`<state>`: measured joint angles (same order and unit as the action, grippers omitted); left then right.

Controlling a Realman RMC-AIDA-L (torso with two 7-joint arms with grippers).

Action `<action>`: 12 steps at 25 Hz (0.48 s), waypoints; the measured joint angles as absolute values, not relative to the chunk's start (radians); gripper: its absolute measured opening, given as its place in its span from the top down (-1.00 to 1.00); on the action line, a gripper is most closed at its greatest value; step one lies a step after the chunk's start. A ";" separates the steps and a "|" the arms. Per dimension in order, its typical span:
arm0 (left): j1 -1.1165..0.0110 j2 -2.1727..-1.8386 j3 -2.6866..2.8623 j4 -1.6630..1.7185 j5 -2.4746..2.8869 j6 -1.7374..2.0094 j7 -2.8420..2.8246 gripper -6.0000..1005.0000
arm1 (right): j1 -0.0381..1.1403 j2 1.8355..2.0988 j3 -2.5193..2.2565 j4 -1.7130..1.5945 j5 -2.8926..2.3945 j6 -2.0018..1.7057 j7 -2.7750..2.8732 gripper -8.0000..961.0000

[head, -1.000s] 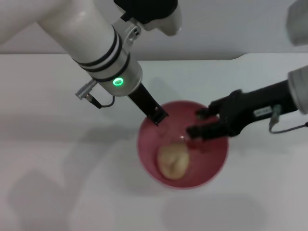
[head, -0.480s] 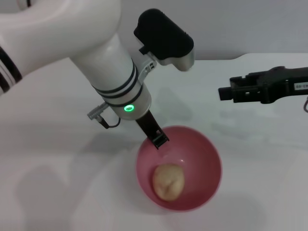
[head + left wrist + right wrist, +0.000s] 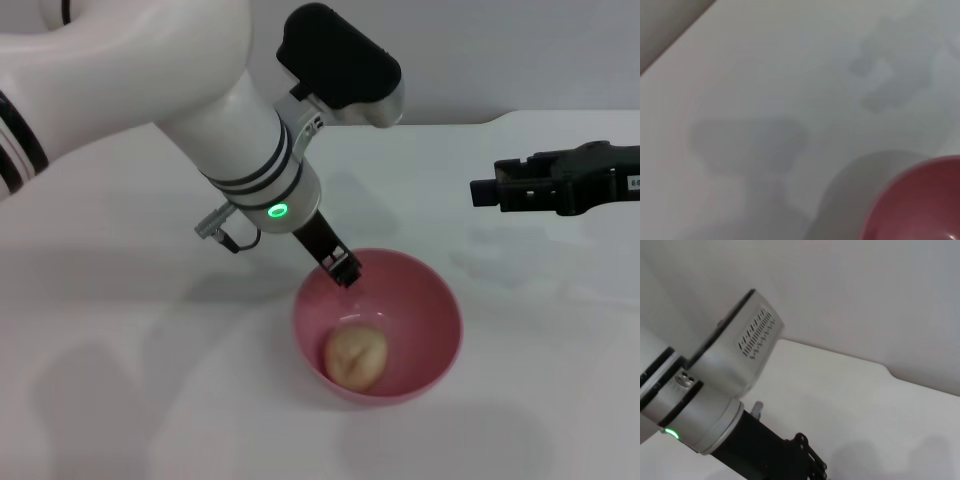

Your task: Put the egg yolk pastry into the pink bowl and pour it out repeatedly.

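The pink bowl [image 3: 441, 302] stands on the white table in the head view. The egg yolk pastry [image 3: 355, 358] lies inside it, toward its near side. My left gripper [image 3: 343, 268] reaches down from the far left and is opening at the bowl's far-left rim. Part of the bowl also shows in the left wrist view [image 3: 920, 202]. My right gripper [image 3: 484, 191] hangs in the air to the right, behind the bowl and apart from it, and holds nothing. The right wrist view shows only my left arm's wrist [image 3: 715, 405], not the bowl or the pastry.
The white table [image 3: 120, 380] runs around the bowl, with its far edge and a grey wall [image 3: 500, 50] behind. My bulky left forearm [image 3: 150, 90] leans over the table's far left.
My right gripper has left the bowl's inside and risen back to the right. The pastry stays in the bowl. My left gripper has lowered the bowl onto the table.
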<state>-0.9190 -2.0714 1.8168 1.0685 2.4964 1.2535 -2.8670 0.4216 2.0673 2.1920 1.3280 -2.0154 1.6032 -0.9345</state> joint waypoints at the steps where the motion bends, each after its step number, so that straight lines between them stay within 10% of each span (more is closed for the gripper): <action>1: -0.918 -2.070 1.812 1.071 2.497 1.248 -2.867 0.71 | 0.421 2.067 2.192 1.326 -2.017 1.598 -0.935 -0.19; 12: -0.817 -2.063 1.533 1.148 2.462 1.159 -2.772 -0.27 | 0.421 2.069 2.248 1.174 -1.999 1.466 -1.025 -0.19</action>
